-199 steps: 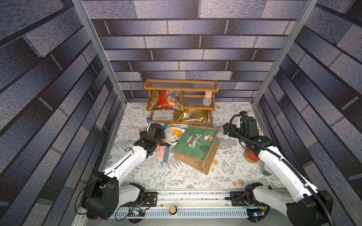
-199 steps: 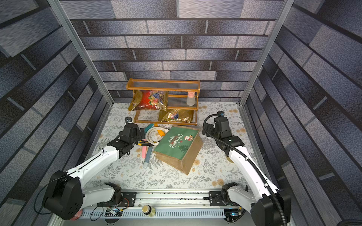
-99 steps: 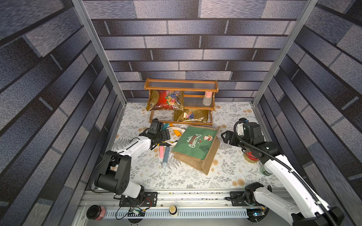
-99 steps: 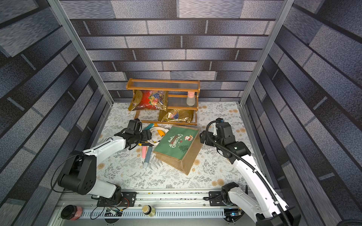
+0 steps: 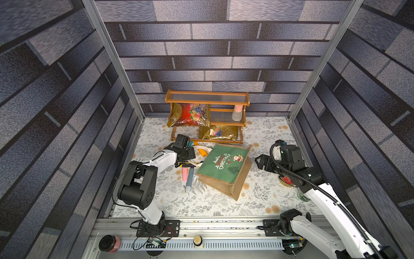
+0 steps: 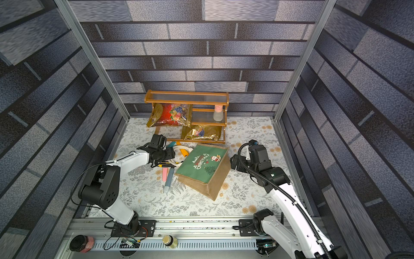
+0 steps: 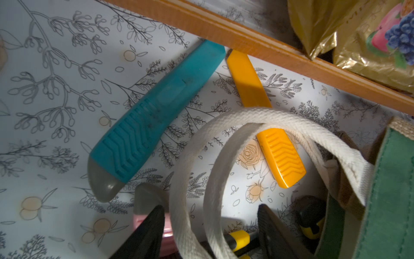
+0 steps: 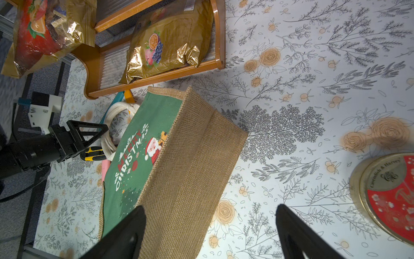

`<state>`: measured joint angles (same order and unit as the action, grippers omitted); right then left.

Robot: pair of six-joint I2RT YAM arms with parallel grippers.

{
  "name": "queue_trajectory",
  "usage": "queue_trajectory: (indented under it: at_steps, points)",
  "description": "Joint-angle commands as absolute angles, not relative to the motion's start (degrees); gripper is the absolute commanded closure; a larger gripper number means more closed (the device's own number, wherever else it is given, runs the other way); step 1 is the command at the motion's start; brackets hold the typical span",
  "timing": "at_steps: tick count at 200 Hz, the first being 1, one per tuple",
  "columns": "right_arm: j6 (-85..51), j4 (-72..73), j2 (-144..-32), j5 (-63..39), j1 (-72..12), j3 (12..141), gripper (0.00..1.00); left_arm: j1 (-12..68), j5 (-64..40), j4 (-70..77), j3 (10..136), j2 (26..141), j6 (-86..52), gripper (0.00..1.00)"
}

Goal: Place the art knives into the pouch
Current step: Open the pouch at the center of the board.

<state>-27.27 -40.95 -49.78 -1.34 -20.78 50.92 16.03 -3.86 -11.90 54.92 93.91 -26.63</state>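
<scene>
Left jaws now narrower astride pouch handle, no grip yet; right jaws wide, empty.

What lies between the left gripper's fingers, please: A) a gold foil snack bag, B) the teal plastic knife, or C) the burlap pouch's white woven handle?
C: the white woven handle loops between the fingers of the left gripper; the teal plastic knife lies beyond them.

Pouch lies green face up; handles toward left arm.
</scene>
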Motion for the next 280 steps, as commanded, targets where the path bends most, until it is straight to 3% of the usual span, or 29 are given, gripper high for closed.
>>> queue_trajectory:
  at_steps: [1,47,77,237,280]
  points:
    - [-28.0,-43.1,-49.8,0.0,-21.2,50.7,0.08,16.3,-2.9,-14.1,54.9,89.3,-25.6,0.34]
    - [-28.1,-42.8,-50.4,0.2,-21.2,50.8,0.09,11.9,-4.1,-13.7,52.9,87.4,-26.3,0.46]
    - [-28.5,-42.6,-50.2,1.3,-21.2,50.5,0.08,9.9,-4.9,-12.9,53.1,90.9,-26.2,0.48]
    - [-30.0,-45.4,-48.3,4.7,-21.2,49.6,0.07,15.8,-0.1,-16.8,62.9,105.5,-22.9,0.61]
    - [-29.9,-45.2,-48.6,3.0,-21.2,50.5,0.07,16.2,-1.3,-16.5,63.7,104.4,-23.2,0.75]
